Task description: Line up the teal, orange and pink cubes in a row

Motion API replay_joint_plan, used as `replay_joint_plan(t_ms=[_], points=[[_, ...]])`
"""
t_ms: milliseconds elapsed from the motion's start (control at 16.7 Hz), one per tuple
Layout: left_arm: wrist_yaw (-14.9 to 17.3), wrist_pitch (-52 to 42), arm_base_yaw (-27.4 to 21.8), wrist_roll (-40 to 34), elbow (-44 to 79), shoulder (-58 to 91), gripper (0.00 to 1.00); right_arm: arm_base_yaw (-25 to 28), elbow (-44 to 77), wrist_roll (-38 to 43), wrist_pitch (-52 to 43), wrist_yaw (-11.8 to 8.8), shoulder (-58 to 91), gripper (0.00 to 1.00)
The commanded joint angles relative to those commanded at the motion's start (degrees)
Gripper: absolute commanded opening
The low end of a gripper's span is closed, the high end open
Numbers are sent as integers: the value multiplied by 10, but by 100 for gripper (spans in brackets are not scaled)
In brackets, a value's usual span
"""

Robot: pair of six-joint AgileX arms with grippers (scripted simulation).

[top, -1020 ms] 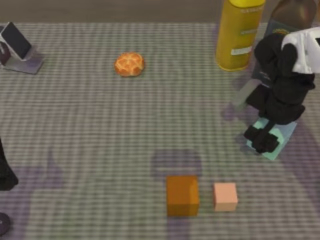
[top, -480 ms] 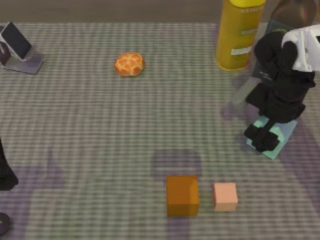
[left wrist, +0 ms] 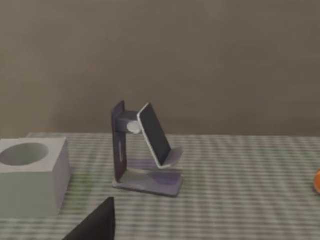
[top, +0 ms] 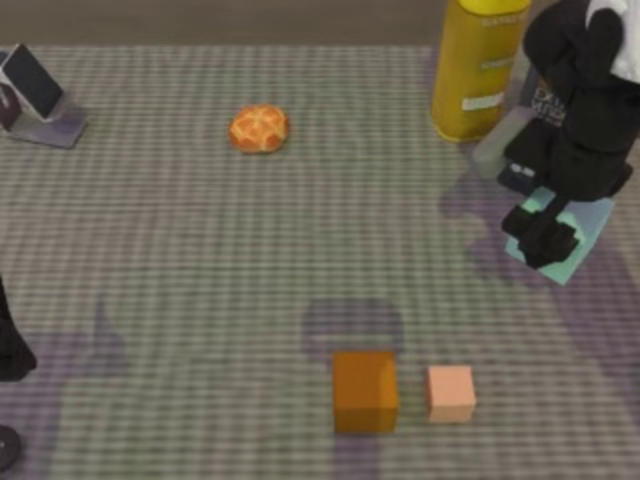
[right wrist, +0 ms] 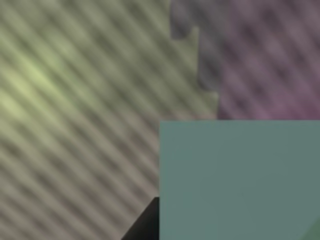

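Top view: the right gripper (top: 545,238) sits at the table's right side, directly over the teal cube (top: 585,232), whose pale top shows on both sides of the black fingers. The jaws appear clamped on that cube, with the cube's middle hidden beneath them. The cube lies tilted against the cloth's checks, just in front of the yellow bottle (top: 478,68) and a dark bottle (top: 548,95) at the far right edge. In the right wrist view the teal cube (right wrist: 240,180) fills much of the frame, its flat face close under the camera, with a dark finger edge beside it.

The orange cube (top: 365,390) and the pink cube (top: 451,393) rest near the front edge, side by side with a narrow gap, well apart from the teal one. A round bun (top: 259,129) lies far to the left.

The left arm (top: 10,350) is parked at the left edge; its fingers cannot be judged. The left wrist view shows a phone stand (left wrist: 145,150) and a pale block with a hole (left wrist: 31,175).
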Motion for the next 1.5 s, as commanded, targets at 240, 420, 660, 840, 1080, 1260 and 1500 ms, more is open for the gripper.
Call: replay_joint_plan(t_ms=[240,420,660,840,1080,1260,1500], points=[[0,0,0,0,0,0,100,-2,0,1,1,0,3,0],[0,0,0,0,0,0,100,38,37,1,-17,0,24,0],[0,0,0,0,0,0,100,154,136,6,-64,0,79,0],[0,0,0,0,0,0,100,263,220,12,-106,0,125,0],[0,0,0,0,0,0,100,385,314,20,-149,1,170,0],[0,0,0,0,0,0,100,420,346,23,-162,1,183,0],[0,0,0,0,0,0,100,419,345,24,-162,1,181,0]])
